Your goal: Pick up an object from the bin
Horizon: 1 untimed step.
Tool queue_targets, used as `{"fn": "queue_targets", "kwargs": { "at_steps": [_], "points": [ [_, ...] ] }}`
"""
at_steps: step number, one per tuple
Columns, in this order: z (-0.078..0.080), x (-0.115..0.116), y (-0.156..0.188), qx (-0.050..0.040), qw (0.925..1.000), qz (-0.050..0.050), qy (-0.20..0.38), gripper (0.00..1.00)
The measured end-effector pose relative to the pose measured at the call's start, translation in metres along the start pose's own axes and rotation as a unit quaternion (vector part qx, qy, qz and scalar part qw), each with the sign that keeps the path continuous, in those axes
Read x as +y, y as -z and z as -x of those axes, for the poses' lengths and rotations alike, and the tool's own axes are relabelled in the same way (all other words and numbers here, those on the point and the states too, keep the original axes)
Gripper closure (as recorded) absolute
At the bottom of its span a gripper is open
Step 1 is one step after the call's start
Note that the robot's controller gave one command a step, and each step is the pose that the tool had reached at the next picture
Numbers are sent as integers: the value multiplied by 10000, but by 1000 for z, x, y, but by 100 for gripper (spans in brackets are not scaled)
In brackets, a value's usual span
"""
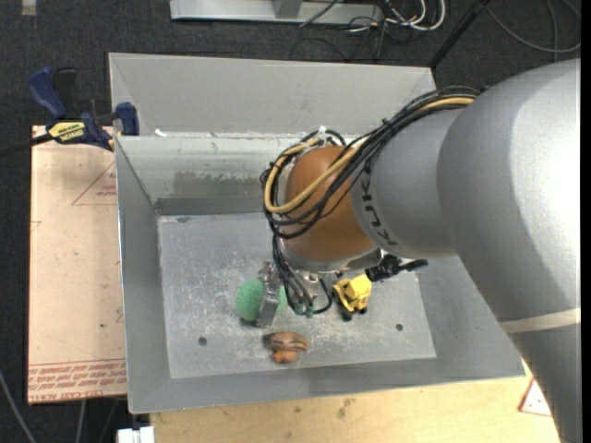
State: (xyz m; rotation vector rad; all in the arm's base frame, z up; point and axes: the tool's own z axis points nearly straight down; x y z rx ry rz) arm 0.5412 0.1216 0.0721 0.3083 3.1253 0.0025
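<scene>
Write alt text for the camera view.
The robot arm's hand is down near the floor of the grey metal bin, right beside a small green rounded object near the bin's middle. A small brown and orange object lies apart, closer to the front wall.

Lab: KUKA arm (462, 183), metal bin (189, 266).
</scene>
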Motion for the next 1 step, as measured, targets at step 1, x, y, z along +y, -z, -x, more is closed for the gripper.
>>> {"fn": "queue_targets", "kwargs": {
  "at_steps": [1],
  "points": [
    [9, -13, 137, -10, 10000, 1, -26, 100]
  ]
}}
